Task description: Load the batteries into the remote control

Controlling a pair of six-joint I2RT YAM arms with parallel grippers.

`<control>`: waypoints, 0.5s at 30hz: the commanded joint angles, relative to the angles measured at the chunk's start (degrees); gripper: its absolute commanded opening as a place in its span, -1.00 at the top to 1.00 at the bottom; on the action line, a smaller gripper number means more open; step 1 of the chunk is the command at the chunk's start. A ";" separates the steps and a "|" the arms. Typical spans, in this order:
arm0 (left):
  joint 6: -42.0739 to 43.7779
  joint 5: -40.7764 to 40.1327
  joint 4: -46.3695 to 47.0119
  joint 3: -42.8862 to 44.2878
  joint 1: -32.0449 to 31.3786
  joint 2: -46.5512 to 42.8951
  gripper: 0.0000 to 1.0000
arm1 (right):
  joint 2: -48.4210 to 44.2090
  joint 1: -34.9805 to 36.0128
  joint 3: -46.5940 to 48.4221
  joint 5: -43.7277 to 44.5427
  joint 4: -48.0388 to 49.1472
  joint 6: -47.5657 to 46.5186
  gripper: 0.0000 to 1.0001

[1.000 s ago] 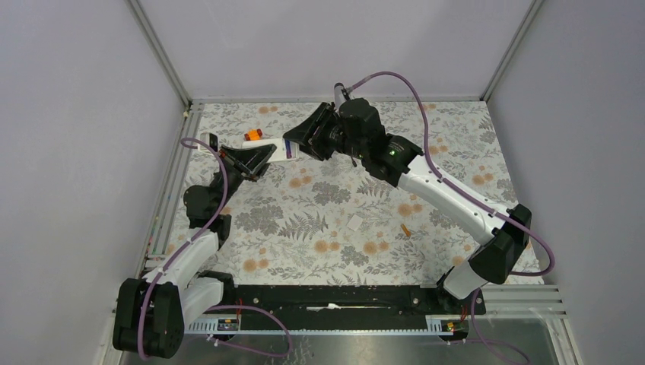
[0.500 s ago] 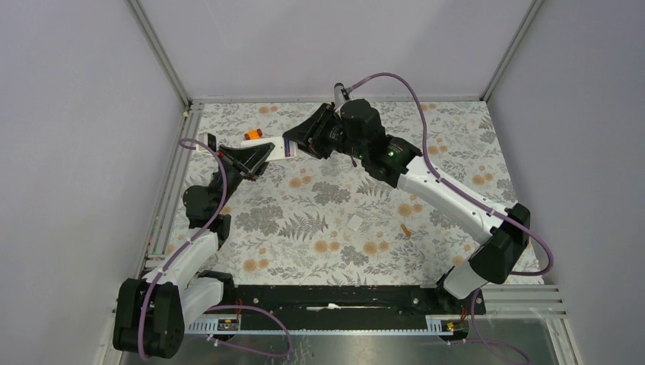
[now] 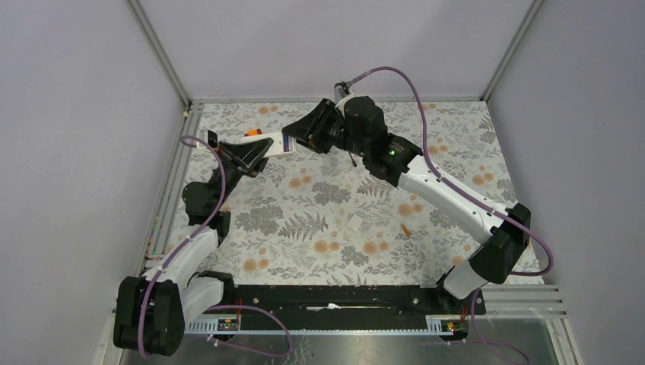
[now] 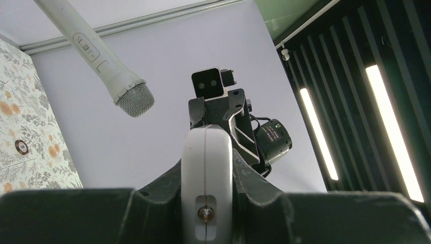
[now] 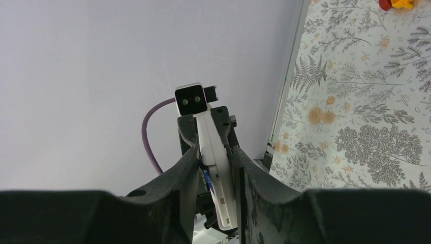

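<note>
The white remote control [image 3: 277, 144] is held in the air between both grippers, over the far left of the table. My left gripper [image 3: 262, 150] is shut on one end of it; that end shows edge-on in the left wrist view [image 4: 207, 178]. My right gripper [image 3: 293, 141] is closing on the other end [image 5: 219, 188]. The dark blue-purple battery [image 5: 207, 178] lies along the remote's open side, against one right finger. The orange battery [image 3: 405, 230] lies on the table at the right, far from both grippers.
The chunky orange toy piece [image 3: 253, 134] lies just behind the left gripper, and also shows in the right wrist view [image 5: 399, 4]. The small flat white square cover [image 3: 354, 222] lies mid-table. Enclosure walls and metal rails close the left and far sides.
Both grippers have hardly moved. The left stays shut on the remote; the right is still closing on it.
</note>
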 commanded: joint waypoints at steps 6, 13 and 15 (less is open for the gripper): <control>0.00 -0.22 4.85 5.00 -0.12 0.03 1.00 | 1.30 0.44 -0.66 -4.97 -0.56 -3.76 0.31; 1.66 0.30 5.54 5.95 -0.12 0.38 1.00 | 1.75 0.44 -2.24 -7.29 -0.48 -3.35 0.35; 2.91 1.16 5.97 6.36 -0.12 0.61 1.00 | 1.98 0.40 -2.77 -8.61 -0.04 -2.55 0.35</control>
